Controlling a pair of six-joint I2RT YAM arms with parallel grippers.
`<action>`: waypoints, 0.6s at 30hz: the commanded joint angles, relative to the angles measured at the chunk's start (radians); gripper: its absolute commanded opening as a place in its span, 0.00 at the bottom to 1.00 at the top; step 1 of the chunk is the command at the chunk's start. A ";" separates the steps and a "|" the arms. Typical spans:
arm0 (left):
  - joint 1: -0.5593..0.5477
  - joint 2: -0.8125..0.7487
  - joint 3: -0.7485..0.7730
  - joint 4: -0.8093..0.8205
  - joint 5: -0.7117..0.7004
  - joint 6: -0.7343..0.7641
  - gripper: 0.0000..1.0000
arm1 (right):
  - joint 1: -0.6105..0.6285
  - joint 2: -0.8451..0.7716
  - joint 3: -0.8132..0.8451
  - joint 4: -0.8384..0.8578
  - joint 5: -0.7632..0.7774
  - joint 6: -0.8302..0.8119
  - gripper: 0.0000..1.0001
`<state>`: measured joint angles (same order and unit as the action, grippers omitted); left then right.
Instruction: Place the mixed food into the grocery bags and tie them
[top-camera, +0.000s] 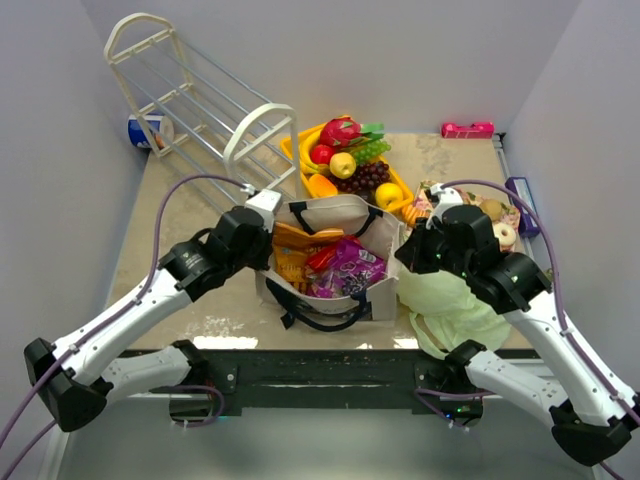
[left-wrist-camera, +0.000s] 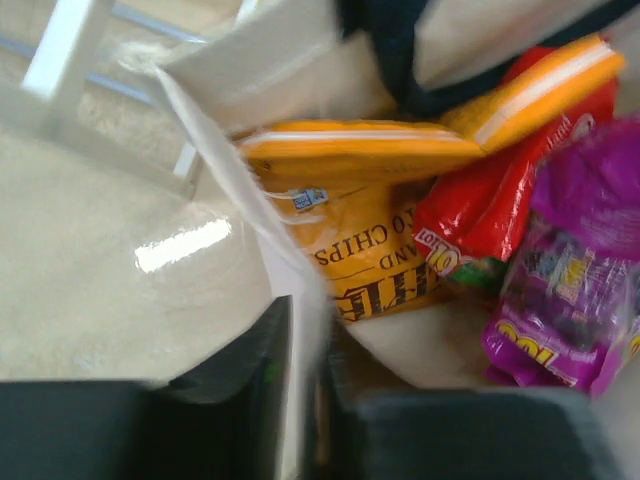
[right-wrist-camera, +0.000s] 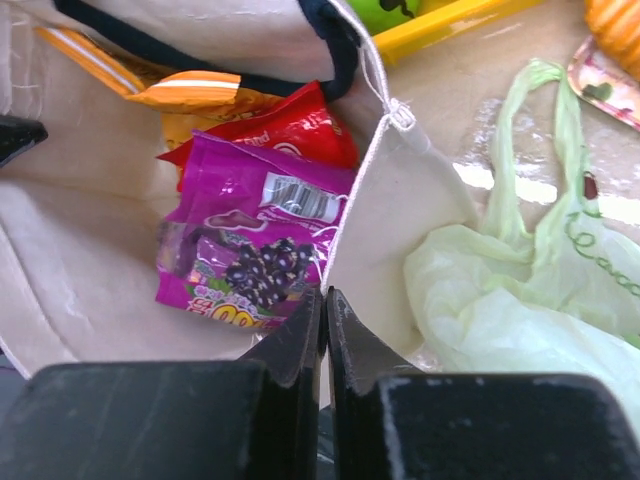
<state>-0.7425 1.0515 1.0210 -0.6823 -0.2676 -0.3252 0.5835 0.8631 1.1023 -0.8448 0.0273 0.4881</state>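
Right pincer (right-wrist-camera: 325, 298) pinched on beige tote (right-wrist-camera: 400, 220) rim, purple packet (right-wrist-camera: 250, 240) and red packet (right-wrist-camera: 300, 132) inside, pale-green bag (right-wrist-camera: 500, 300) just beside

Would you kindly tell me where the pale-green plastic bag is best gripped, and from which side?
Probably the loop handle, from above: it lies stretched flat on the table, clear of the crumpled body of the pale-green plastic bag and of the beige tote.

Matt beige cloth tote (right-wrist-camera: 70, 250), glossy purple snack packet (right-wrist-camera: 250, 240), thin crinkly pale-green plastic bag (right-wrist-camera: 500, 320).
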 joint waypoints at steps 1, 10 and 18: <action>0.005 -0.132 -0.045 0.095 -0.039 -0.100 0.00 | 0.001 -0.009 -0.021 0.093 -0.112 0.015 0.00; 0.005 -0.447 -0.168 0.050 -0.340 -0.276 0.00 | 0.059 0.048 -0.039 0.234 -0.188 0.058 0.00; 0.009 -0.398 -0.185 0.085 -0.495 -0.147 0.00 | 0.205 0.226 0.033 0.392 -0.127 0.081 0.00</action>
<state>-0.7460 0.6052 0.8265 -0.7467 -0.5777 -0.5369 0.7345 1.0080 1.0706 -0.5804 -0.1223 0.5560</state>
